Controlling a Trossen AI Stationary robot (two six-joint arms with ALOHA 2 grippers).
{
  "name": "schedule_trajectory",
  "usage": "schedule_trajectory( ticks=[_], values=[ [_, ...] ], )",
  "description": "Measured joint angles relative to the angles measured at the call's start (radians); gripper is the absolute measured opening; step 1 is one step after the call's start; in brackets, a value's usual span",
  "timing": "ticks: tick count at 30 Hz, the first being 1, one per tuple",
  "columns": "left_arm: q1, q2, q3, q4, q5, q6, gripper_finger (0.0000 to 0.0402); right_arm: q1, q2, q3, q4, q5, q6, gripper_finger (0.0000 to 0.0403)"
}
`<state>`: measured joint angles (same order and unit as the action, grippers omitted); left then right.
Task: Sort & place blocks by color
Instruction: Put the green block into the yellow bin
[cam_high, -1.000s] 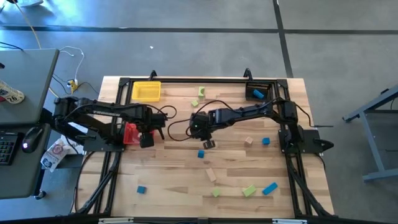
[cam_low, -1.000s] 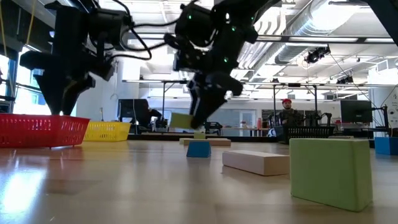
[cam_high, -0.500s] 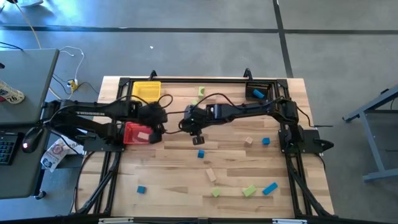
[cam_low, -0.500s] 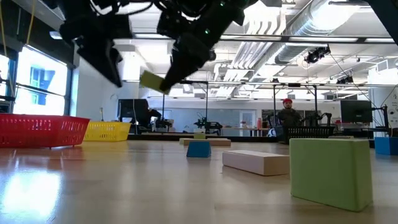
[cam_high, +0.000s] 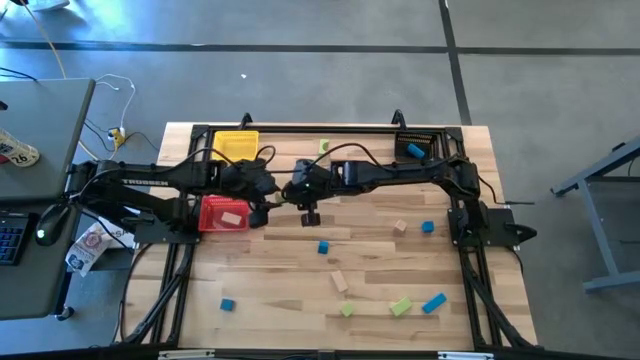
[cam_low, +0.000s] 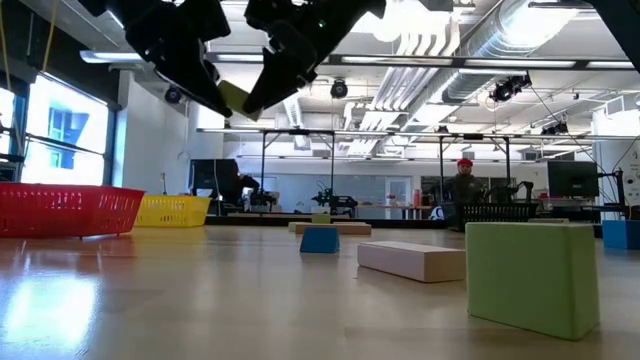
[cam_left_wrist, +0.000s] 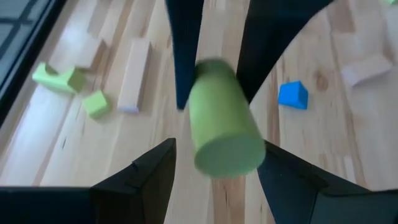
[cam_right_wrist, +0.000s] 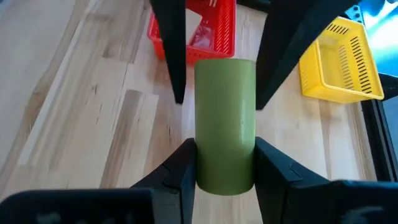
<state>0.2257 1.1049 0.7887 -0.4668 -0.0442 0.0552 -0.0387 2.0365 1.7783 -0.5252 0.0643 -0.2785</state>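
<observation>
My right gripper (cam_right_wrist: 224, 146) (cam_high: 294, 190) is shut on a light green cylinder (cam_right_wrist: 225, 106) (cam_low: 237, 98), high over the table's middle left. My left gripper (cam_left_wrist: 216, 148) (cam_high: 271, 189) faces it, open, with one finger on either side of the cylinder's free end (cam_left_wrist: 227, 146). Loose blocks lie flat on the table: a blue cube (cam_high: 323, 246), a tan bar (cam_high: 340, 281), green blocks (cam_high: 400, 305) (cam_high: 347, 310), blue ones (cam_high: 433, 301) (cam_high: 227, 304) (cam_high: 427, 227), a tan one (cam_high: 400, 227) and a green one (cam_high: 323, 147). My right gripper pinches the cylinder's curved sides at the end nearest its wrist (cam_right_wrist: 225, 171), one finger (cam_right_wrist: 181, 171) on each side. The fingers come from the table's right and lie along the cylinder. It is lifted clear and tilted. My left gripper: I cannot tell whether its fingers touch the cylinder.
The red bin (cam_high: 208, 222) sits at the left edge under the left arm and holds a tan block (cam_high: 232, 216). The yellow bin (cam_high: 235, 146) is at the far left. The black bin (cam_high: 414, 148) at the far right holds a blue block. A person stands in the room beyond.
My right gripper has risen with the green cylinder and carried it toward the table's left and far edge, up to the left gripper. My left gripper has risen from over the red bin and moved right toward the cylinder, coming to face it.
</observation>
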Motion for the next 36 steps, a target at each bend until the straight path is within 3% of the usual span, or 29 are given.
schedule_trajectory(
  ticks=[8, 19, 22, 29, 32, 36],
  values=[
    [0.000, 0.000, 0.000, 0.099, -0.001, 0.001, 0.0196, 0.000, 0.000, 0.001, -0.009, 0.013, 0.020, 0.0099],
    [0.000, 0.010, 0.000, 0.067, -0.006, 0.001, 0.0106, 0.000, 0.000, 0.001, -0.012, 0.014, 0.039, 0.0099],
    [0.001, 0.010, 0.000, 0.067, -0.011, 0.003, 0.0102, 0.000, 0.000, 0.001, -0.013, 0.015, 0.040, 0.0099],
    [0.002, 0.010, 0.000, 0.071, -0.052, 0.037, 0.0102, 0.000, 0.000, 0.001, -0.022, 0.030, 0.016, 0.0155],
    [0.002, 0.010, 0.000, 0.056, -0.114, 0.064, 0.0102, 0.001, 0.000, 0.002, -0.053, 0.099, 0.010, 0.0189],
    [0.021, 0.010, 0.000, -0.012, -0.297, 0.096, 0.0102, 0.000, 0.000, 0.002, -0.124, 0.174, 0.011, 0.0213]
  ],
)
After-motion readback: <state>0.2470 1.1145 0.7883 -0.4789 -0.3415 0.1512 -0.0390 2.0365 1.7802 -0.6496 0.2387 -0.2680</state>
